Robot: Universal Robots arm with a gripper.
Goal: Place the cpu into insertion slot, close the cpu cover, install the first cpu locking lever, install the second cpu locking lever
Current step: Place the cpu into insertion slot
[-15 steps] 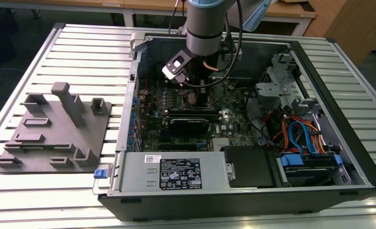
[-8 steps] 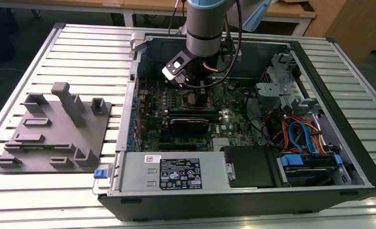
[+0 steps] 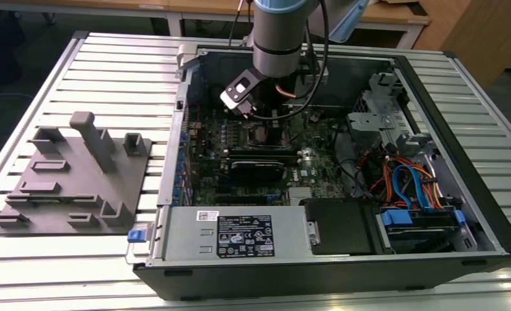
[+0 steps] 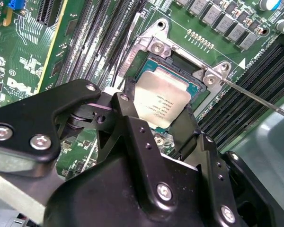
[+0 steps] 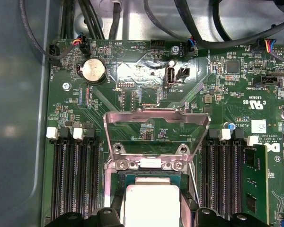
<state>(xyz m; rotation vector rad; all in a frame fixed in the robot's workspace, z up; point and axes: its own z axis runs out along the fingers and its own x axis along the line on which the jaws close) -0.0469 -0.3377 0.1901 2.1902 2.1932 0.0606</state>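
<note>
Two fingers (image 4: 128, 109) of the gripper (image 4: 156, 109) pinch the cpu (image 4: 162, 100) by opposite edges, upper middle of the exterior view; it lies flat, silver printed top up, squared to the slot (image 4: 178, 60), seated or just above I cannot tell. Close by, the cover (image 5: 156, 124) stands tilted open, a thin lever (image 4: 255, 97) juts aside, and memory slots (image 5: 75, 179) flank it.

Bright light w/ glare on cpu (image 5: 151, 205) & cpu cover (image 5: 156, 124), case (image 3: 325, 275) interior dim in exterior view.
</note>
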